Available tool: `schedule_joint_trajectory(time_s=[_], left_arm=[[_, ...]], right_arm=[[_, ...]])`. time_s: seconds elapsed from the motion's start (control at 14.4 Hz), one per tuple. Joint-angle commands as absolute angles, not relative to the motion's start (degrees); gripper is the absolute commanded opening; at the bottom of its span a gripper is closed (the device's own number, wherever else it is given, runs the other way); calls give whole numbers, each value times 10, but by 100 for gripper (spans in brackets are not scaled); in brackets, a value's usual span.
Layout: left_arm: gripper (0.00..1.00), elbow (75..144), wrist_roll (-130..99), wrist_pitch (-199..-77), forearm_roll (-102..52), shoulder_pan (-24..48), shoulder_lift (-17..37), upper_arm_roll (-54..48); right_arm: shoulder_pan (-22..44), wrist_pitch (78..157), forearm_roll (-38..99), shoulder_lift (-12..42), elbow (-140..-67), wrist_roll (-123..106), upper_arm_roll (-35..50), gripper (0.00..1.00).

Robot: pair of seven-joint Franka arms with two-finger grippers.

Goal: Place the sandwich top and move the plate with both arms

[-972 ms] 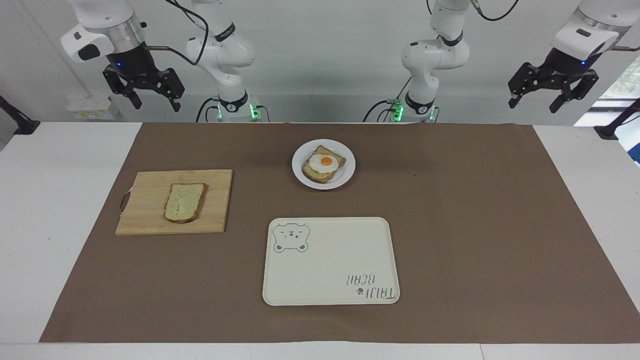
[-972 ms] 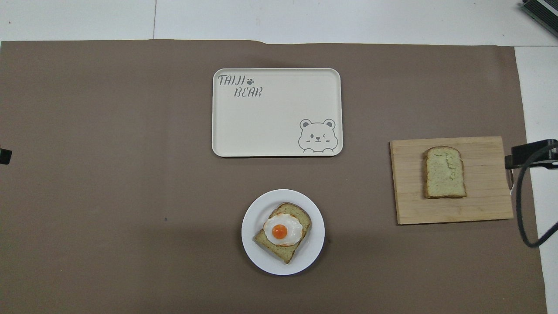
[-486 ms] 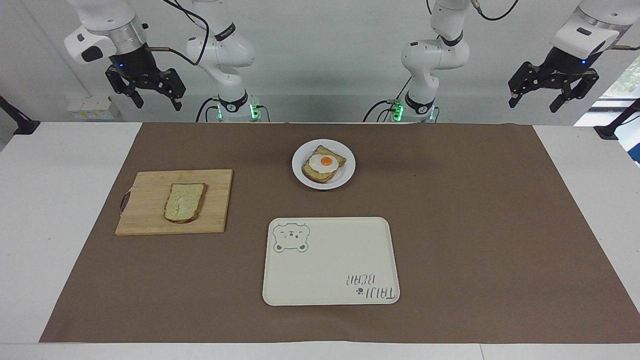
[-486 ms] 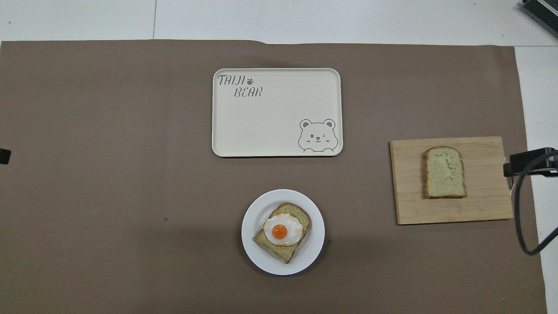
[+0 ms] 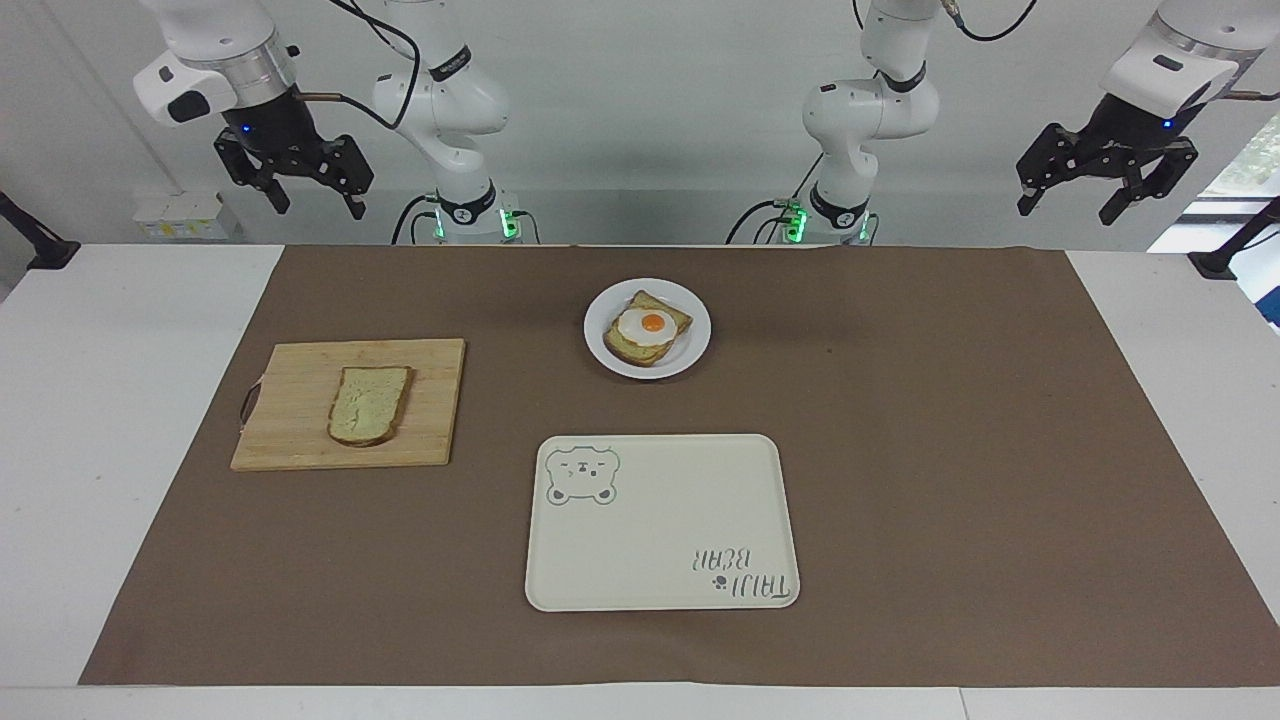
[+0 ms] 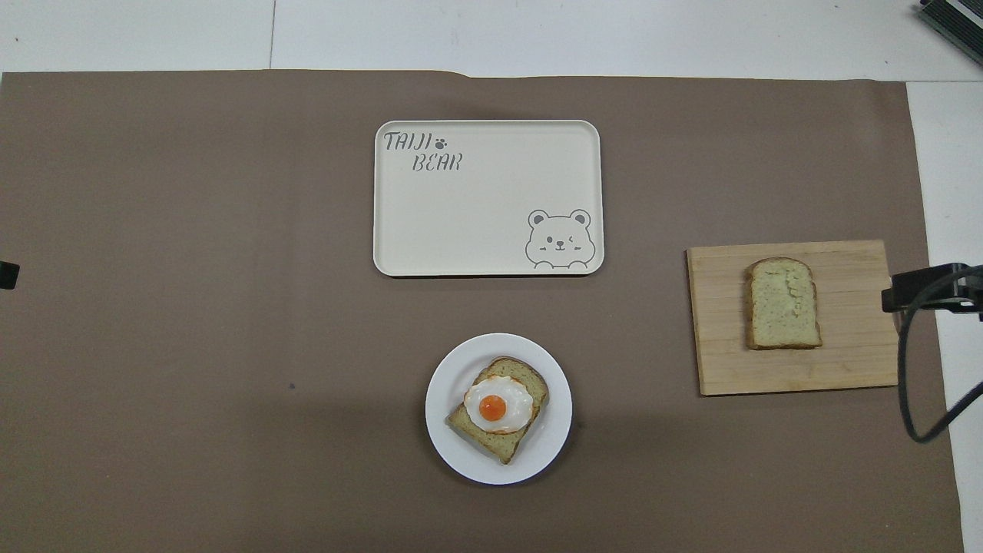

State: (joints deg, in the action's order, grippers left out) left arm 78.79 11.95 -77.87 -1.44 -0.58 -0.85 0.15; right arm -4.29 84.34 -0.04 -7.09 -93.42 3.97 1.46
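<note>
Both grippers hang high with fingers spread, holding nothing: right gripper [image 5: 307, 190] over its end of the table, left gripper [image 5: 1075, 190] over the other. Sandwich top [image 5: 369, 404], pale yellowish-green crumb with brown crust and one rounded end, lies flat on the wooden cutting board [image 5: 300, 445]. White round plate [image 5: 694, 345] carries egg-topped toast [image 5: 647, 327], nearer the robots than the bear tray [image 5: 660, 540].

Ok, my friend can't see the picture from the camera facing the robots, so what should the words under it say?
A plain bread slice lies on a wooden cutting board toward the right arm's end, while a white plate nearer the robots holds toast with a fried egg. A cream bear tray sits farther out. Both robot hands, right and left, hang open in the air.
</note>
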Motion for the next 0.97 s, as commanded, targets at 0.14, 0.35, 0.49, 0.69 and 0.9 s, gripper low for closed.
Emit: schedule_joint_trajectory(time_s=[0.14,0.35,0.49,0.69,0.9], left_arm=[[100,787,117,-773,-21,-15,-12,-4],[100,787,117,-771,-21,-14,-12,-5],[100,787,116,-770,-22,-14,-12,-6],[100,787,116,-770,-22,-14,-13,-6],[100,787,116,-769,-22,-14,-13,-6]], right_arm=[[-62,853,10,-83,-947,10,15,100],[-65,838,11,-78,-940,10,13,100],[-65,834,11,-76,-937,9,9,100],[-69,834,13,-72,-934,6,6,100],[-76,840,13,-68,-938,-9,5,100]])
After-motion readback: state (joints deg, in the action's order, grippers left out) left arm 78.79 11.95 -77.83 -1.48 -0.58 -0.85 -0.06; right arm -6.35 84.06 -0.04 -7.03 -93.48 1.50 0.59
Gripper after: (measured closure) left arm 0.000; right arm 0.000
